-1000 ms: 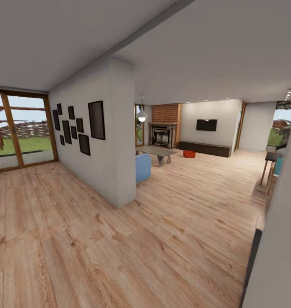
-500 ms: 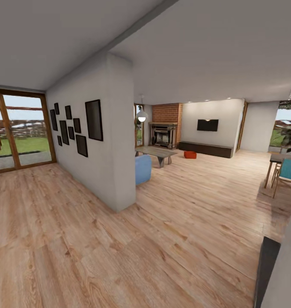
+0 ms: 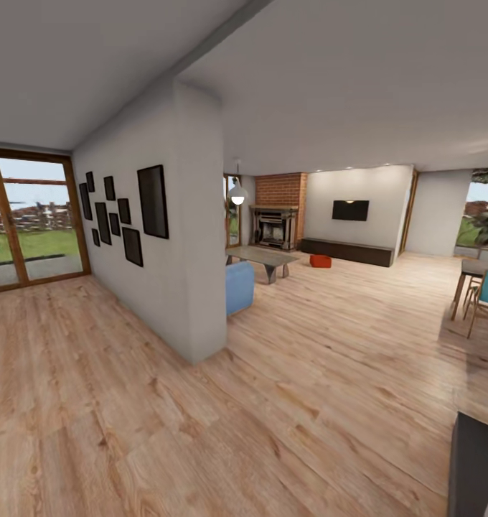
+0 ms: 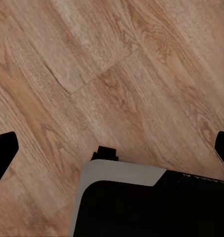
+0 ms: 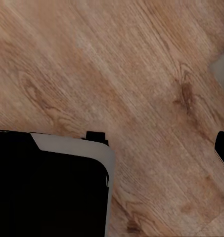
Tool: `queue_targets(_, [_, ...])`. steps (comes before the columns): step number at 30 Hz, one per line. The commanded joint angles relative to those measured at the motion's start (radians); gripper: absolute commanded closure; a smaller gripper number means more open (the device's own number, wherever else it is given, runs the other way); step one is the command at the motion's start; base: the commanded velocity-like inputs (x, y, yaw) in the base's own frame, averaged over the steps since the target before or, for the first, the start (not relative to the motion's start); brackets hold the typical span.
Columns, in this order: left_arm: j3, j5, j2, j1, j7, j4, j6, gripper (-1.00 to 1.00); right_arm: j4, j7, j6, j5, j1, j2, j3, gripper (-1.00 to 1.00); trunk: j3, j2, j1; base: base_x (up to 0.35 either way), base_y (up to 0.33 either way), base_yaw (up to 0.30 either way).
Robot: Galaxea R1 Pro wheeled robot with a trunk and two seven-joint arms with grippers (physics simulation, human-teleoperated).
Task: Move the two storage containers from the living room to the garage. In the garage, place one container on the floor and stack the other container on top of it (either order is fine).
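Observation:
Far off in the living room, an orange-red storage container point(image 3: 320, 261) sits on the wood floor in front of the long dark bench point(image 3: 348, 251), below the black TV point(image 3: 350, 210) and right of the brick fireplace point(image 3: 276, 226). It is too small to tell more. My left gripper point(image 4: 112, 148) hangs open over bare planks, its dark fingertips point(image 4: 3, 153) at the two sides of the left wrist view. The right gripper point(image 5: 114, 148) also faces the floor, holding nothing, with one fingertip point(image 5: 223, 148) at the edge of its view.
A white partition wall point(image 3: 194, 237) with black frames stands left of centre, a blue chair point(image 3: 239, 286) and a low table point(image 3: 262, 256) behind it. A dining table and teal chair point(image 3: 481, 287) stand at the right, a dark object point(image 3: 477, 459) at bottom right. Glass doors point(image 3: 29, 222) are far left.
The camera has moved forward and turned: the near wall at the right edge has slid out of view, and the dining table and teal chair have come in. The container has not moved.

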Motion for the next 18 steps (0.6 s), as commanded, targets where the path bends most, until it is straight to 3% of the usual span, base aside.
queue_targets(1, [-0.009,0.007,0.000,-0.001,0.003,0.000,-0.002,-1.00,0.003,-0.002,-0.004,0.007,-0.001,0.000,0.004,-1.00,-0.002,-0.001,0.001,0.324,0.000,0.000])
queue_targets(12, [-0.009,0.006,0.000,-0.001,0.003,0.000,-0.002,-1.00,0.003,-0.002,-0.004,0.006,-0.001,0.004,0.003,-1.00,-0.002,-0.001,0.001,0.324,0.000,-0.009])
queue_targets(18, [-0.009,0.006,0.000,-0.001,0.003,0.000,-0.002,-1.00,0.003,-0.002,-0.004,0.006,-0.001,0.006,0.003,-1.00,-0.002,-0.001,0.001,0.324,0.000,-0.229])
